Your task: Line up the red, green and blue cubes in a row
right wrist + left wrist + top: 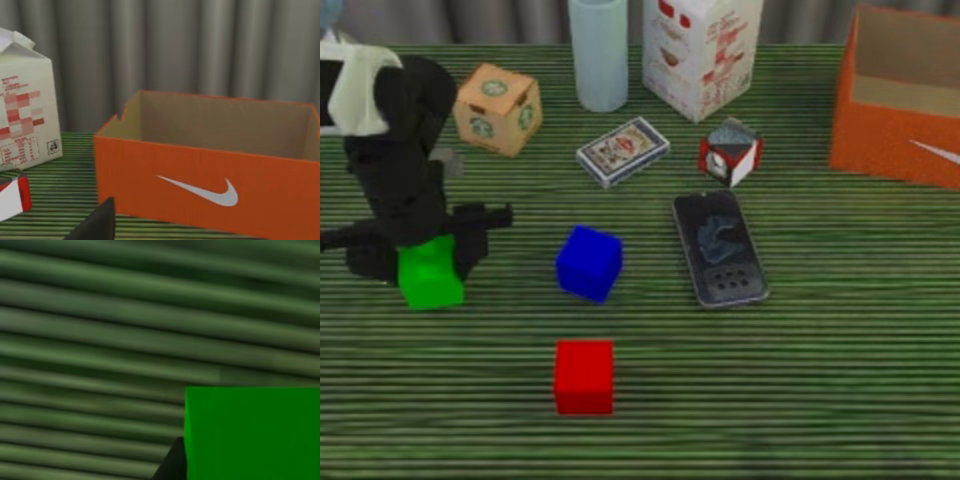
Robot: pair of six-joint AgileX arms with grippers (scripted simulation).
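At the table's (800, 400) left, the left claw (420, 255) stands over the green cube (430, 275), touching its far part; whether it grips cannot be told. The blue cube (589, 262) sits right of it, the red cube (584, 376) nearer.

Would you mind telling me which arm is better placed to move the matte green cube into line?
Left. Its pincer sits right over the matte green cube at the table's left; the right arm is out of the top view, facing the orange shoebox.
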